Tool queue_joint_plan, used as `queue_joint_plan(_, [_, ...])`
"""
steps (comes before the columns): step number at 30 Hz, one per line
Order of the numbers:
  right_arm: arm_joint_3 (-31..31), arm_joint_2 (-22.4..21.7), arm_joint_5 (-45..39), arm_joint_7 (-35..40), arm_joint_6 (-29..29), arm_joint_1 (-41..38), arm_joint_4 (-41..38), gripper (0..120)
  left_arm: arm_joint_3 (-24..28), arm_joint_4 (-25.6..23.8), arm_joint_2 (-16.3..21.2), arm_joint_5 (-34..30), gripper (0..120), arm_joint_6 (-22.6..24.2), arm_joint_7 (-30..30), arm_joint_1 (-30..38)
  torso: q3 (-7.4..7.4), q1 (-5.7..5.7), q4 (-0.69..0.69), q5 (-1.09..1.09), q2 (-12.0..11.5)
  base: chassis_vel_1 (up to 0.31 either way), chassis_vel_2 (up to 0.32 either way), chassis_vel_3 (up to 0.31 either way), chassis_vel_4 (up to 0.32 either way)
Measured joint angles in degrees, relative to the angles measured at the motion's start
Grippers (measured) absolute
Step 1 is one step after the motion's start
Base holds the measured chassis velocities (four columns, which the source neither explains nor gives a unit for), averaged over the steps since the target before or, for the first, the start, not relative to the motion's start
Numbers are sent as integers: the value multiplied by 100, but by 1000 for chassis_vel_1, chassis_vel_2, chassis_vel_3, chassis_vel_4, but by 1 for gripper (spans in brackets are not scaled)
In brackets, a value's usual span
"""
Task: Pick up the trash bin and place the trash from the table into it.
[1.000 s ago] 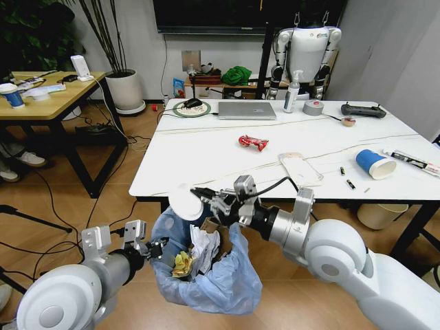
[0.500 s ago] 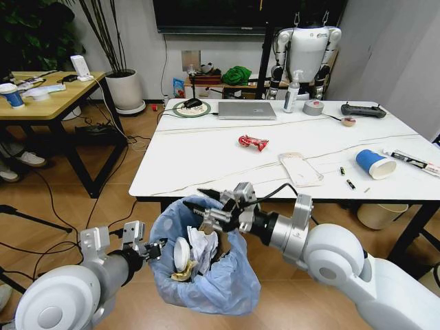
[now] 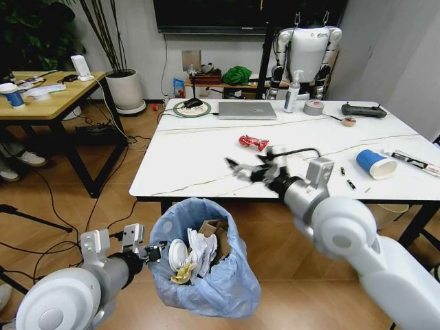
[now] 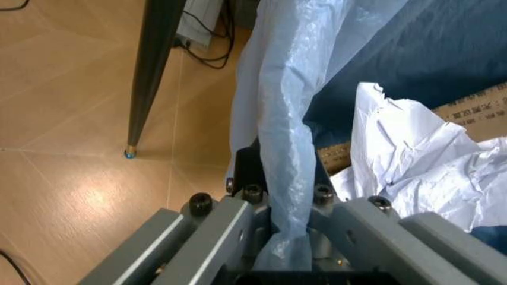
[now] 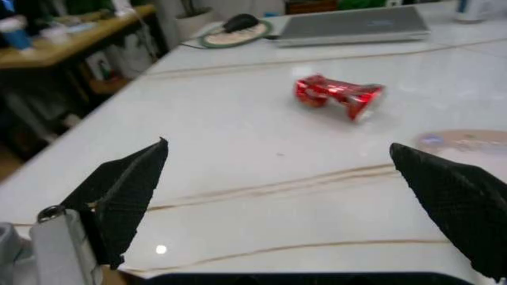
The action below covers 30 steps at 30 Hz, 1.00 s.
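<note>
Since a second ago, your right end effector (image 3: 242, 168) has left the trash bin (image 3: 205, 261) and now hovers over the table (image 3: 206, 148), fingers spread and empty — the white piece it held lies in the blue-bagged bin among cardboard and paper. Ahead lies a crumpled red wrapper (image 3: 253, 142), a silver laptop (image 3: 246, 110) beyond. Your left end effector (image 3: 146, 253) pinches the bin's bag rim

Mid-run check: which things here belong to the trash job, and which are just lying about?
Job:
- blue-bag-lined trash bin, gripped by left gripper
- red crumpled wrapper
- blue paper cup
- white marble-look table
- right gripper, jaws open

Lying about:
- silver laptop
- grey tape roll
- black controller
</note>
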State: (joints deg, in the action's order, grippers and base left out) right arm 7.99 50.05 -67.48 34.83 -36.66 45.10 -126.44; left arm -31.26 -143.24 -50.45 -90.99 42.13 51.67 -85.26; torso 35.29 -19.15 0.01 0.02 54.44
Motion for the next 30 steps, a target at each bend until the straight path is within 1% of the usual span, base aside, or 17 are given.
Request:
queue_joint_plan(2, [315,-109,37,-25,-355,130,82,100,11,0,-16,2,0,0,0,-4,0,0,-1,0,0,0,0,0,0])
queue_joint_plan(4, [498,-203,106,-72,-546,191,168,100,20,0,-18,8,0,0,-4,2,0,0,-2,-1,0,0,0,0,0])
queue_joint_plan(7, [527,-268,285,-146,-548,197,305,100,23,0,-7,9,0,0,-22,15,0,0,-1,-1,0,0,0,0,0])
queue_joint_plan(11, [456,-354,904,-514,-597,209,745,100,18,0,10,3,0,0,-57,24,0,0,0,-1,0,0,0,0,0])
queue_joint_plan(16, [421,-422,1049,-637,-596,296,1016,100,-5,0,0,-7,0,0,-65,11,0,0,-1,0,0,0,0,0,0])
queue_joint_plan(30, [294,-577,1077,-638,-564,298,1362,100,-15,0,-19,-41,0,0,-73,20,0,0,0,-1,0,0,0,0,0])
